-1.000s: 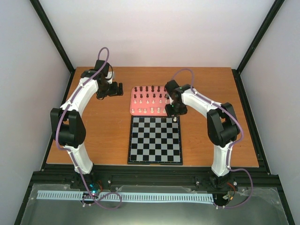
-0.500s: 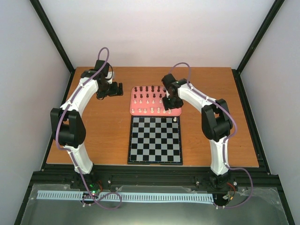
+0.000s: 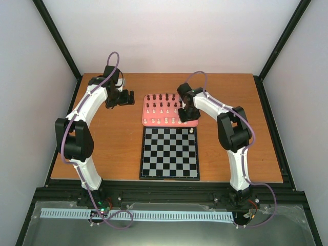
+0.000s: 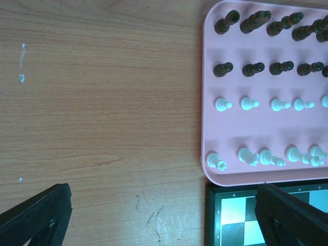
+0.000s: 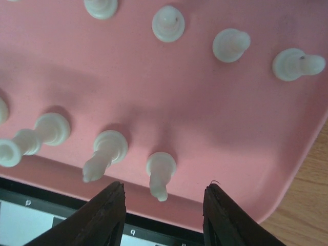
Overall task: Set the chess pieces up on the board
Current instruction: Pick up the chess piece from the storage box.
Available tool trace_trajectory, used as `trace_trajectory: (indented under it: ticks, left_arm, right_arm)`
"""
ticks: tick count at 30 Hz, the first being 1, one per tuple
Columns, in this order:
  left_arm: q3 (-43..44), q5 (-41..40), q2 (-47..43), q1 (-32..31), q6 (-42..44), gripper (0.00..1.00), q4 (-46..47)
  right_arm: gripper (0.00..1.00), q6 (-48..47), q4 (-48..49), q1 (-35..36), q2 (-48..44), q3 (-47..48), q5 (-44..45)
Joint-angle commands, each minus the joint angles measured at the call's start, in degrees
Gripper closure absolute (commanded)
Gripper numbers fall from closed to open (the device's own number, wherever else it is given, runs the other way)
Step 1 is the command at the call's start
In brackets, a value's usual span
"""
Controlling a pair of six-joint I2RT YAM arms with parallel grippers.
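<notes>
The checkered board (image 3: 169,154) lies in the middle of the table with one cream chess piece (image 3: 191,130) on its far right corner. The other chess pieces, dark (image 3: 161,97) and cream (image 3: 161,120), stand in rows on the pink tray (image 3: 145,110) behind it. My right gripper (image 5: 164,205) hangs open over the tray's near right corner (image 5: 246,154). A cream piece (image 5: 160,171) stands between its fingers (image 5: 110,215), touching neither. My left gripper (image 4: 164,220) is open over bare wood left of the tray (image 4: 210,77), with the board's corner (image 4: 230,205) well off to its right.
The tray's near edge almost meets the board's far edge. In the left wrist view, dark pieces (image 4: 251,69) fill the tray's two far rows and cream ones (image 4: 277,105) the two near rows. Black frame posts edge the table.
My right gripper has moved slightly back over the tray's near right corner. The left arm has not moved.
</notes>
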Motion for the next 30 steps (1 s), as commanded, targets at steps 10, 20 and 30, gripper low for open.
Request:
trace_trajectory:
  ticks: [10,20,30]
  left_arm:
    - [2.0,-0.4,1.7,0.0,0.2,0.0,-1.6]
    - [2.7,-0.3,2.7,0.1,0.2,0.0,-1.9]
    - [2.6,-0.5,2.8,0.0,0.2,0.0,-1.9]
  right_arm:
    - [0.65,-0.6,0.5,-0.8,4.2,1.8,-1.2]
    - [0.69,-1.0,0.2,-1.1,5.7,4.1,-1.5]
    - [0.97,-1.1,-0.6,-1.1,5.6,3.7,-1.3]
